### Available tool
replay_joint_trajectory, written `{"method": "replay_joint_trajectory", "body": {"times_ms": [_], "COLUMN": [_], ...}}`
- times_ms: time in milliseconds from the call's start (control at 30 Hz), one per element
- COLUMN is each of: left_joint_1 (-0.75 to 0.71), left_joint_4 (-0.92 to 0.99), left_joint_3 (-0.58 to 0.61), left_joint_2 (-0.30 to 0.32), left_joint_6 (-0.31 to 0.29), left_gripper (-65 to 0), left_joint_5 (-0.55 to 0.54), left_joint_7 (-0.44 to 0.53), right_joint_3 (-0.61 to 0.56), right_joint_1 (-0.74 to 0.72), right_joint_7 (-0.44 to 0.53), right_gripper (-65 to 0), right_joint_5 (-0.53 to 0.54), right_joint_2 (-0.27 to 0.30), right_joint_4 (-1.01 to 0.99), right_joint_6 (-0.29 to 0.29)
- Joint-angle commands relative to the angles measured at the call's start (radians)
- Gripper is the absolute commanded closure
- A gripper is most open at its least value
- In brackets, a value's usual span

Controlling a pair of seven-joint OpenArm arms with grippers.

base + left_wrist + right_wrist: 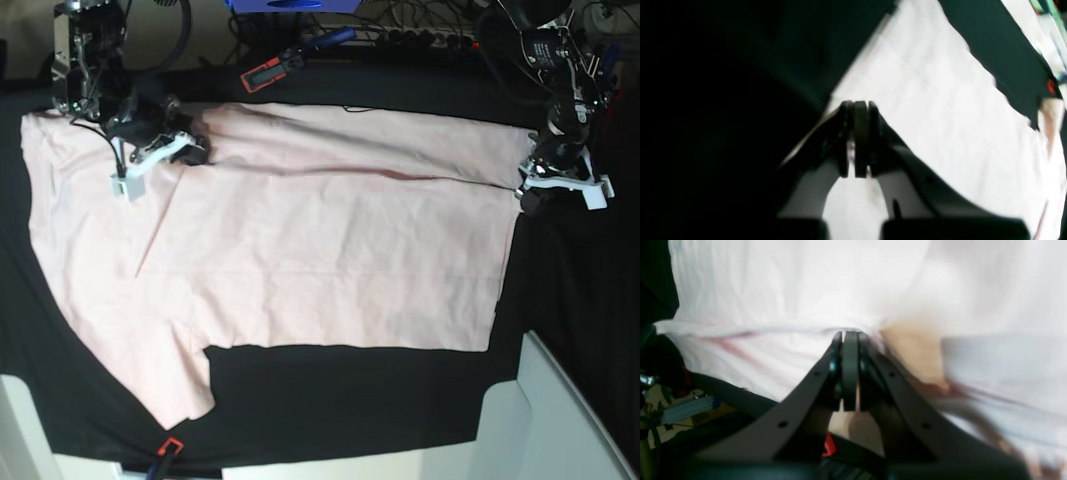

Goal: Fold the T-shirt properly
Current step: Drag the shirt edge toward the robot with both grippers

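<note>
Left wrist: left gripper [857,140] fingers pinched shut on T-shirt [940,110] edge; right wrist: right gripper [848,370] fingers clamped on a fabric fold; base: soft, light, limp shirt spread across black worktop [330,400], best held by hem corners.

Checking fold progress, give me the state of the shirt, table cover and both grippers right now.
Pale pink cotton T-shirt: spread flat, far long edge folded over, plain side up.
Black cloth table cover: lying flat under the shirt.
Left gripper: shut on the shirt's edge.
Right gripper: shut on the shirt's fold.
</note>
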State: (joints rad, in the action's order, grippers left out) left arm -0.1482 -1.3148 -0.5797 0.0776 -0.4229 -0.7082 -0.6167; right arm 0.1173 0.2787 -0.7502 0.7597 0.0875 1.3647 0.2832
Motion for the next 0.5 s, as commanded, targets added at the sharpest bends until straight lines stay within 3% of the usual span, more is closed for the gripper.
{"method": "replay_joint_trajectory", "body": {"times_ms": [0, 133, 333, 467], "left_joint_1": [0.008, 0.019, 0.043, 0.046], "left_joint_4": [-0.015, -0.013, -0.013, -0.013], "left_joint_3": [0.004, 0.05, 0.048, 0.048], "left_joint_2": [0.014, 0.009, -0.019, -0.02], "left_joint_6": [-0.014, -0.014, -0.014, -0.014], "left_gripper": [0.0, 0.0, 0.0, 0.0], "left_joint_5": [-0.014, 0.0, 0.131, 0.163], "left_joint_7": [0.022, 0.022, 0.024, 0.017], "right_joint_3": [0.003, 0.025, 0.045, 0.052], "right_joint_1": [-0.012, -0.026, -0.029, -0.039], "right_joint_7": [0.016, 0.014, 0.014, 0.021], "right_gripper": [0.0, 0.0, 0.0, 0.0], "right_joint_5": [0.017, 0.017, 0.017, 0.017], "right_joint_2": [0.022, 0.031, 0.054, 0.062], "right_joint_4": [0.011, 0.011, 0.011, 0.022], "right_joint_6": [0.009, 0.009, 0.009, 0.009]}}
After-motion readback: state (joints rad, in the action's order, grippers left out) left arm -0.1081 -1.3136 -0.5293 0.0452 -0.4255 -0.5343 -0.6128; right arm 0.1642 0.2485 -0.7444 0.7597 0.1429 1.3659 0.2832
